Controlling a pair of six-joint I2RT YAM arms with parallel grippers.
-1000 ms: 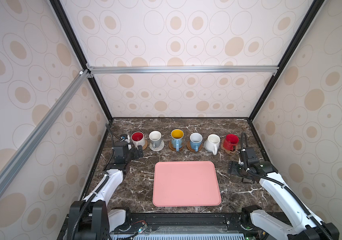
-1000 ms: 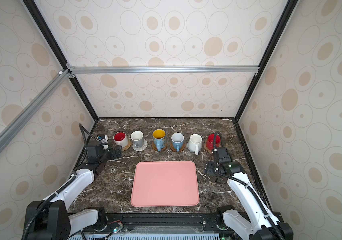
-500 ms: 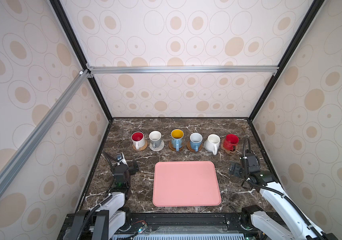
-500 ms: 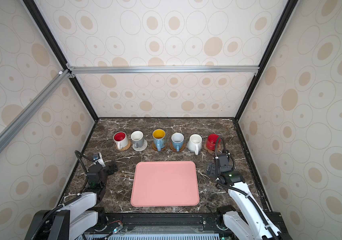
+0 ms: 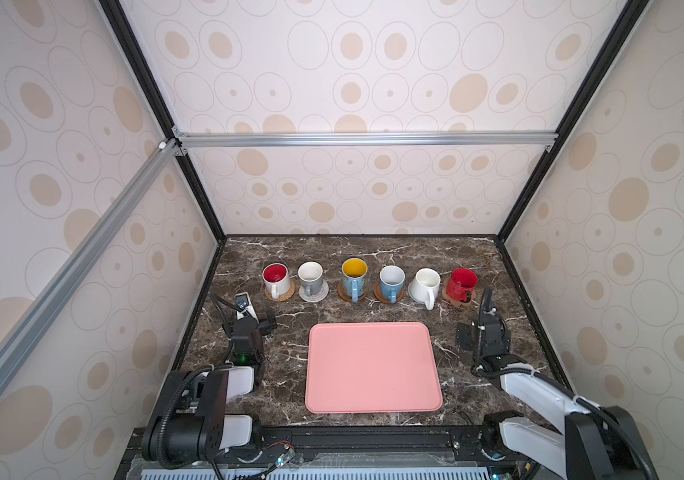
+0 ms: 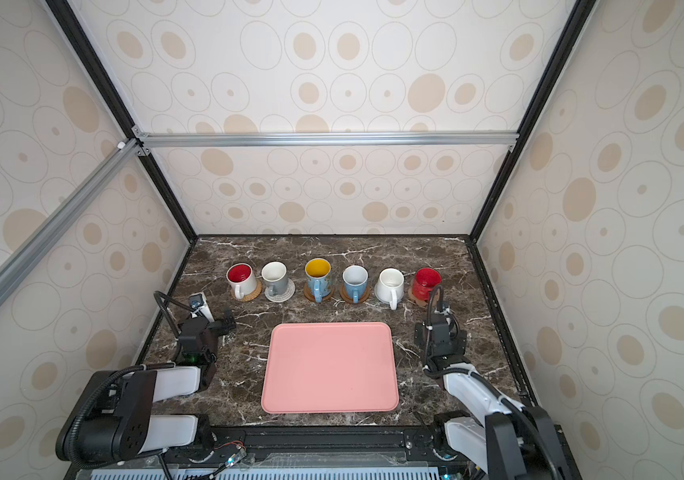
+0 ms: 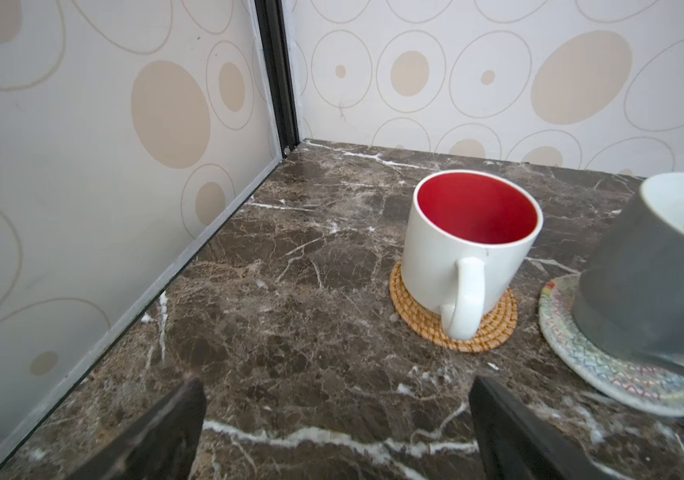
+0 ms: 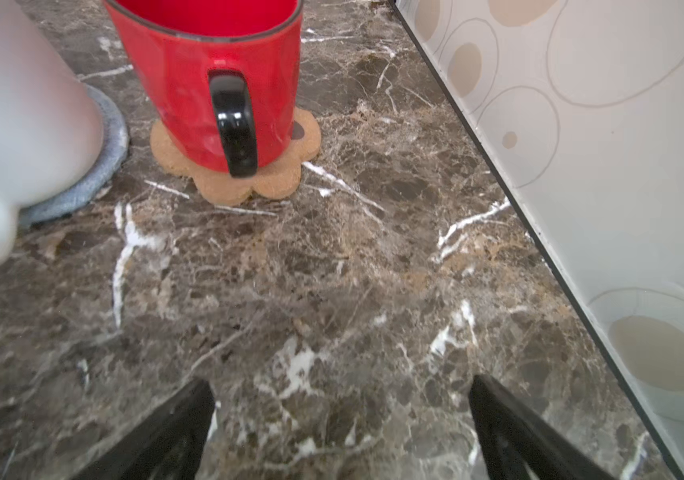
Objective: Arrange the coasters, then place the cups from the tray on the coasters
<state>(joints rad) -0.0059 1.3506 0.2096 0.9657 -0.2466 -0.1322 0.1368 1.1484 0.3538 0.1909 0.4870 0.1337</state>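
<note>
Marble tabletop (image 5: pixel 477 266) beyond the pink tray (image 5: pixel 373 370) carries all six cups (image 5: pixel 392 280) on their coasters (image 5: pixel 313 294), and the left gripper (image 7: pixel 336 399) and right gripper (image 8: pixel 340 390), jaws spread and empty, are beside the tray.

Probably a lab test booth: patterned panels (image 5: pixel 373 62) on aluminium framing (image 5: pixel 365 139) enclose a marble-look tabletop (image 5: pixel 373 249).

Glossy red mug (image 8: pixel 207 83) on matt cork paw coaster (image 8: pixel 274 178), marble tabletop (image 8: pixel 332 270).
</note>
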